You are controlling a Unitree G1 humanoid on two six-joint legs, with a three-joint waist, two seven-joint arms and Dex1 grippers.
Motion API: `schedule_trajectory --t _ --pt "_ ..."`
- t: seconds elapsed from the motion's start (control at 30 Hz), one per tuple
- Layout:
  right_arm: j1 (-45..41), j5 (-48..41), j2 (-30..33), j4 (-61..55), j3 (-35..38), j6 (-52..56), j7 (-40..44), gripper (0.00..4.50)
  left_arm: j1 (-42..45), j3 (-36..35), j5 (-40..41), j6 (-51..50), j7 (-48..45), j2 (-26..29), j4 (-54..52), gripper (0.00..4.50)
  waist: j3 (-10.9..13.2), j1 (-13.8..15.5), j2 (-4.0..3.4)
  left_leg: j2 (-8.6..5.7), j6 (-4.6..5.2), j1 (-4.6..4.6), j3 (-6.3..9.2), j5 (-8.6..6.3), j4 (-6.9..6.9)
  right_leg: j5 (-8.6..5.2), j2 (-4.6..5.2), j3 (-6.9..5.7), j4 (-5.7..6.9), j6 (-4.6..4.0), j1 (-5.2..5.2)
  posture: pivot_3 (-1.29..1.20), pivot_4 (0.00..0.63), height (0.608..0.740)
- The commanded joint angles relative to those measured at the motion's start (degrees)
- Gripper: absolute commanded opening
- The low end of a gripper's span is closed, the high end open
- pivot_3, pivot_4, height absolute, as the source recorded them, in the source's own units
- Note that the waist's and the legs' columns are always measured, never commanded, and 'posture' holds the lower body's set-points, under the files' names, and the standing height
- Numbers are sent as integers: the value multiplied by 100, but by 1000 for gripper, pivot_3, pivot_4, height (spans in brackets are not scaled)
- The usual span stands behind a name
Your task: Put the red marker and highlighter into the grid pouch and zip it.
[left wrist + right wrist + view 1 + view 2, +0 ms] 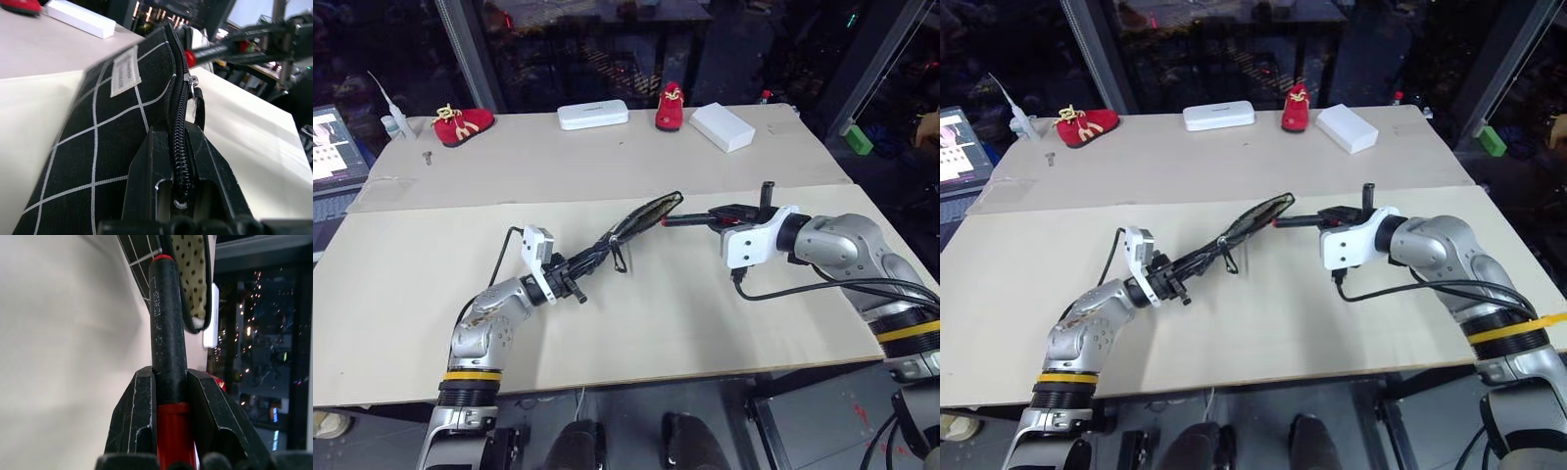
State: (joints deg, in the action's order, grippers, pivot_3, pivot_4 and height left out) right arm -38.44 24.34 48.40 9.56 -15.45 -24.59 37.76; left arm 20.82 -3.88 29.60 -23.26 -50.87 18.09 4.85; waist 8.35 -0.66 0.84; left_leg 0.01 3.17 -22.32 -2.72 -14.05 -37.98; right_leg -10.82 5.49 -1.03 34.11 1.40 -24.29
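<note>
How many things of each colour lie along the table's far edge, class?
Red slippers: 2
White boxes: 2
Total: 4

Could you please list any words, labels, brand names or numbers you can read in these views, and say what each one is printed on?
None can be read in full.
White label on the grid pouch: printed lines, too blurred to read.
Barrel of the red marker: a column of white print, too small and worn to read.
Laptop screen at the table's left edge: a picture shows, with no legible text.
</note>
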Motion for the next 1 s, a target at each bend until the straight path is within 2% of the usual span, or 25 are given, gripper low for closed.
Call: schedule_trajectory --t 0.03,0.2,0.37,0.77,1.0 --pt "-200 10 -29 -2 110 -246 -85 543 109 150 22 36 -188 14 -85 0 0 0 0 0 0 0 -1 0 0 0 0 2 0 0 0 0 150 740" --pt "-149 -454 279 57 531 -464 29 543 137 196 -4 86 -270 45 -6 0 0 10 0 -1 1 -2 -5 0 0 1 1 8 -1 0 -2 0 150 740" --pt "-80 -660 522 -86 641 -581 242 543 160 233 -20 102 -315 30 45 0 0 13 0 0 1 1 -7 -1 0 1 2 12 -1 1 0 0 150 740" --pt "-144 -120 291 37 375 -819 132 543 98 315 6 64 -291 -51 -60 0 0 -3 0 2 2 6 -17 -1 0 3 0 21 2 1 0 0 150 740" --pt "174 -487 415 -71 642 -910 159 543 132 298 23 61 -280 -69 -46 0 0 13 0 2 2 5 -18 -1 0 3 0 21 1 2 0 0 150 740"
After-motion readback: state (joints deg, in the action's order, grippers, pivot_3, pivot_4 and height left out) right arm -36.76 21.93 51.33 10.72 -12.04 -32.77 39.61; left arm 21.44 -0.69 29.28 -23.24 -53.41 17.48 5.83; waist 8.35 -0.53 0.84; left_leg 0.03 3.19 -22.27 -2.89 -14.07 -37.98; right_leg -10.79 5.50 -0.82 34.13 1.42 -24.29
